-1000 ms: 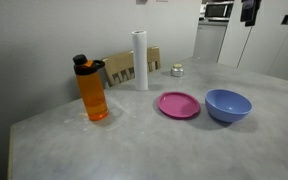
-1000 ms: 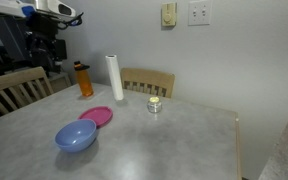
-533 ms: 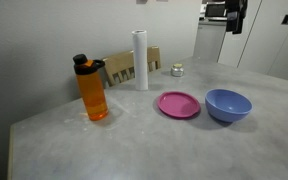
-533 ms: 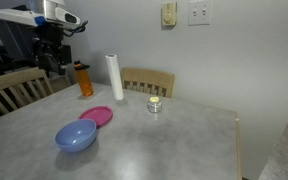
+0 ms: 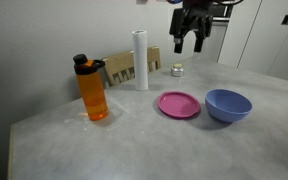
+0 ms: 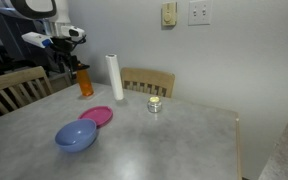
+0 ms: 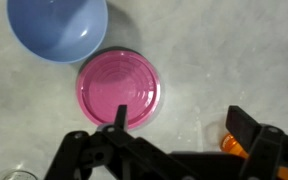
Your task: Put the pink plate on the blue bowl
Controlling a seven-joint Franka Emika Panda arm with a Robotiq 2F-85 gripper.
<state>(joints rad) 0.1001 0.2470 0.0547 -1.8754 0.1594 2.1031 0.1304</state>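
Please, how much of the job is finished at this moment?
Nothing is done yet: the pink plate lies flat on the table beside the blue bowl, which is empty. In hand: the gripper hangs open well above them, holding nothing. Left: descend, grasp the plate, lift it and set it on the bowl.

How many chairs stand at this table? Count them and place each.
2. The near chair stands by the orange bottle; the far chair is behind the small jar. More may be out of frame.
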